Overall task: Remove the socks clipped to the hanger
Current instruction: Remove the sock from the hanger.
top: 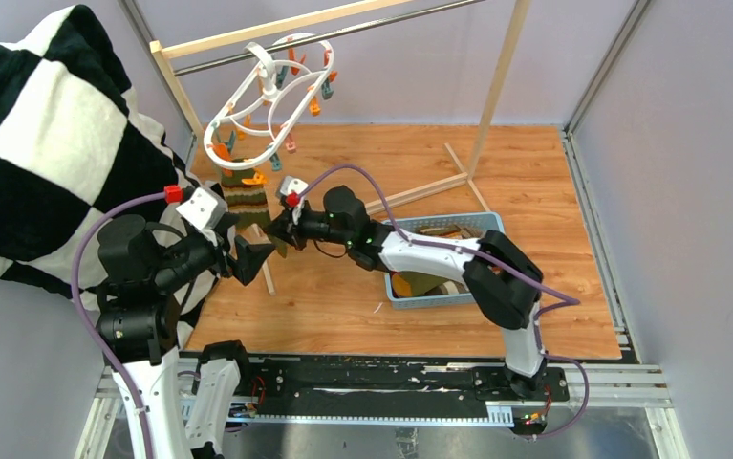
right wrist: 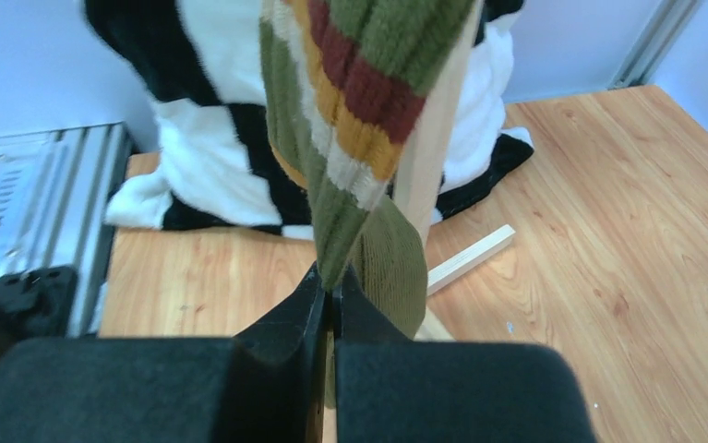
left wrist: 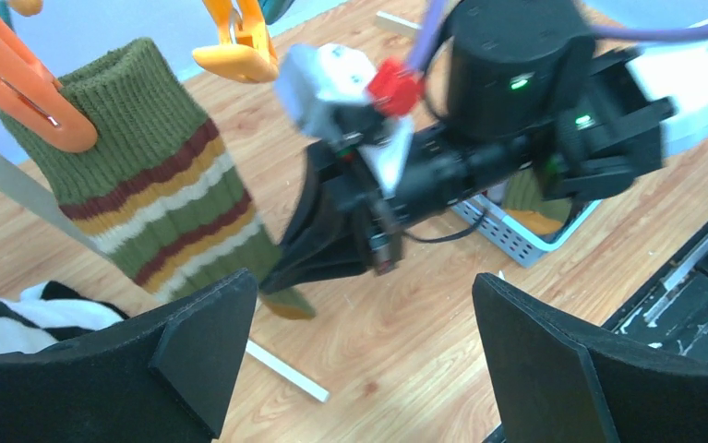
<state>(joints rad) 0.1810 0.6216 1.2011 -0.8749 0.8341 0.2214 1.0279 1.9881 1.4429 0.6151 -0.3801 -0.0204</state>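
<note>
One sock (left wrist: 147,194) is on the hanger (top: 269,103); no other is seen clipped there. It is olive green, ribbed, with maroon, mustard and cream bands. An orange clothespin (left wrist: 19,85) grips its cuff, and the rest of it hangs down towards the table (top: 381,163).

Hanger: white oval double ring, hooked on the metal rod of the wooden rack (top: 257,32), tilted, with orange and teal pegs dangling from it. The sock hangs at its lower left end, close in front of one of the rack's wooden legs.

Right gripper (right wrist: 333,284): jaws pressed together, pinching the sock's lower end between the fingertips. The fabric rises straight out of the pinch. The arm reaches across from the right, over the basket (top: 439,300).

Left gripper (left wrist: 361,305): jaws spread wide and holding nothing. It is raised, just left of the sock's lower end and near the right gripper, touching neither. Both fingers (left wrist: 198,351) point towards the sock.

Basket: pale blue with slotted walls, on the table right of centre, with fabric pieces lying inside; their kind cannot be told.

Blanket (top: 47,134): black-and-white check, draped at the left wall and spilling onto the table's left edge.
</note>
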